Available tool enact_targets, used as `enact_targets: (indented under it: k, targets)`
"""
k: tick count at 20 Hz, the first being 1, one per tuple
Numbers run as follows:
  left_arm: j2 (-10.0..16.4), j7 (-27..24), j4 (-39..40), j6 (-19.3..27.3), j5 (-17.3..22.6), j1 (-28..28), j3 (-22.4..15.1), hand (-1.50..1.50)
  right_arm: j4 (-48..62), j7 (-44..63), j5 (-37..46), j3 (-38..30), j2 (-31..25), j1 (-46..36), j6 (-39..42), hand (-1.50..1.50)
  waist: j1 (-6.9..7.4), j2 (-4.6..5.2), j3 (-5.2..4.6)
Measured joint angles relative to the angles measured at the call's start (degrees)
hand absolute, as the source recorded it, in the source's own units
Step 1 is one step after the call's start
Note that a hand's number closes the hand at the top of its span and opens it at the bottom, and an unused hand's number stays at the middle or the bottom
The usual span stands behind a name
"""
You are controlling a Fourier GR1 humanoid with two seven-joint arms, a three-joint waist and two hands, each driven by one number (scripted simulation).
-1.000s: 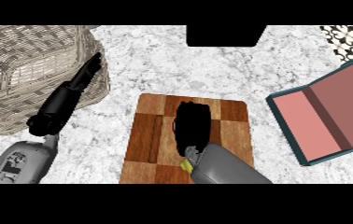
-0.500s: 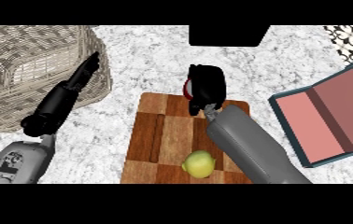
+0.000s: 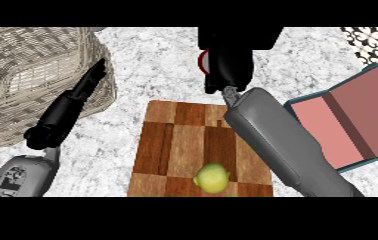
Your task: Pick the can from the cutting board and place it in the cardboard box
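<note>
Plainly, we saw the right hand raised over the table, just past the far edge of the cutting board. Its fingers were curled round the can and hid almost all of it; only a thin red-and-white arc showed at the hand's left edge. So the can was off the board, held in the air between the board and the far side of the table. It was well apart from the box, which sat open at the right with a pink inside and a dark rim. The grey right forearm ran slantwise over the board's right half, from the lower right up to the hand.

On the board's near end lay a yellow-green fruit — round, alone, touched by nothing.

At the left, the left hand pointed away from us with its fingers straight and together, holding nothing; their tips lay over the side of a wicker basket. We could not tell whether they touched it. A black-and-white patterned thing showed at the far right — too cut off to name.
</note>
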Motion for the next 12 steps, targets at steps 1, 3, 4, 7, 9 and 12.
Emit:
enact_targets:
  k: [1, 3, 4, 7, 9, 12]
  targets:
    - [-0.2, 0.2, 0.0, 0.2, -0.1, 0.2, 0.0, 0.0, -1.0, 1.4, 0.6, -1.2, -0.7, -0.2, -0.6, 1.5, -0.13, -0.06, 0.0]
    - [0.2, 0.2, -0.1, -0.4, 0.3, 0.7, 0.6, 0.0, -3.5, 4.9, 1.9, -3.6, -1.6, -0.5, -1.7, 1.5, -0.34, -0.16, 0.0]
    - [0.3, 0.3, -0.5, -0.5, 0.2, 1.0, 0.6, 0.0, -4.5, 6.5, 2.6, -4.7, -1.9, -0.4, -2.5, 1.5, -0.35, -0.18, 0.01]
    - [-0.1, 1.0, -1.5, -0.1, -0.3, 1.2, 0.4, 0.0, -6.7, 9.2, 4.1, -8.8, -4.1, -0.4, -3.7, 1.5, -0.39, -0.16, 0.01]
    - [-0.6, 0.7, -1.2, 0.1, -0.8, 1.4, 0.3, 0.0, -8.4, 10.0, 4.9, -11.2, -5.7, 0.8, -4.2, 1.5, -0.48, -0.12, 0.01]
    - [-0.5, 0.3, -0.4, -0.9, -0.6, 0.8, 1.0, 0.0, -9.6, 10.5, 5.4, -15.1, -8.2, 2.2, -4.7, 1.5, -0.42, -0.01, 0.0]
